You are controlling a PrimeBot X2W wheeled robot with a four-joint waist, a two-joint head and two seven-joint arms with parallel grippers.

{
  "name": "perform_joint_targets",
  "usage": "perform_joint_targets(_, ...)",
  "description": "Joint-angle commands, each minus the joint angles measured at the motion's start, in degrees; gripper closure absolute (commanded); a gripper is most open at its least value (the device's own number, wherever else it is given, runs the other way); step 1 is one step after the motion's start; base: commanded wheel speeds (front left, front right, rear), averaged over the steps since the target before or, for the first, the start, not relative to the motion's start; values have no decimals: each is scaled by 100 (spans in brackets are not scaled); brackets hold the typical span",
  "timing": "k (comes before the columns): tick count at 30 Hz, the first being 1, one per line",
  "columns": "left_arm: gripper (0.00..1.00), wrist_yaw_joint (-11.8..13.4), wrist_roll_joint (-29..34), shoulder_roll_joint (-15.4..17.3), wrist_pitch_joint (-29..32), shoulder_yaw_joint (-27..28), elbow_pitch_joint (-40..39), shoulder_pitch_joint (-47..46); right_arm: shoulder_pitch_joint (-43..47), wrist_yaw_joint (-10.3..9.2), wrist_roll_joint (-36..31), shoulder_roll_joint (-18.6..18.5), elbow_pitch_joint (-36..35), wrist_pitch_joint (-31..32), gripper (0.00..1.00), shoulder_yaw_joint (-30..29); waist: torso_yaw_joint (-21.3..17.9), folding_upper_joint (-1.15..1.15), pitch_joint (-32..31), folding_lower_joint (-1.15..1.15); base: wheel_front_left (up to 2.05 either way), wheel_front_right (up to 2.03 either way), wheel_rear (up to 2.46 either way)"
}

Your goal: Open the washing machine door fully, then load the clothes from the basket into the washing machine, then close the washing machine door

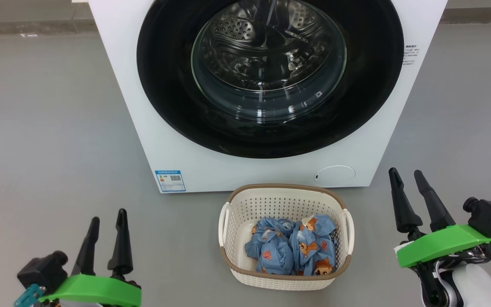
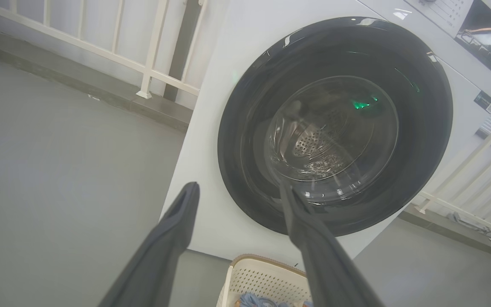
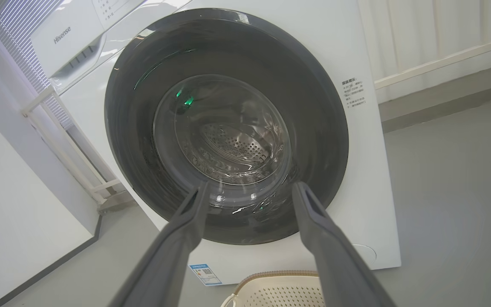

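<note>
Standing on the grey floor (image 1: 36,128), the washer (image 1: 113,64) takes up the upper middle of the head view. Its door (image 1: 164,85) lies shut against the white front, and the steel drum (image 1: 267,34) shows through the clear glass centre. A blue label (image 1: 170,180) sits at the lower left corner of the front and a round flap (image 1: 335,175) at the lower right. The basket (image 1: 237,204) stands on the floor just in front of the washer, below the door and a little toward the flap side. The clothes (image 1: 292,247) lie bunched in its bottom, blue with orange bears, toward the near wall. The left hand (image 1: 108,215) hangs at the lower left, well apart from the basket, with its two dark fingers spread and nothing between them. The right hand (image 1: 405,172) hangs at the lower right, a little higher in the view, also spread and empty, clear of both basket and washer. Each wrist view looks up along parted fingers at the closed door, with the basket's rim at the bottom edge. A pale railing (image 2: 151,72) runs behind the washer.
</note>
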Motion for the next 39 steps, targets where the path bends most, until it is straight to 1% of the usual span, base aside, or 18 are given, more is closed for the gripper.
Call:
perform_joint_targets(1,0,-37,256,99,-117,113,-70,-322,-306,29,-285,-18,-92,-92,0,85,-4,0,-2,0,0,0,0)
perform_joint_targets(21,0,-79,1492,90,-459,128,-33,-507,-546,33,-1482,8,123,-280,0,160,-21,0,14,0,0,0,0)
perform_joint_targets(39,0,-90,1523,37,-459,192,-87,-485,-571,33,-1423,3,226,-280,0,181,-37,0,18,0,0,0,0)
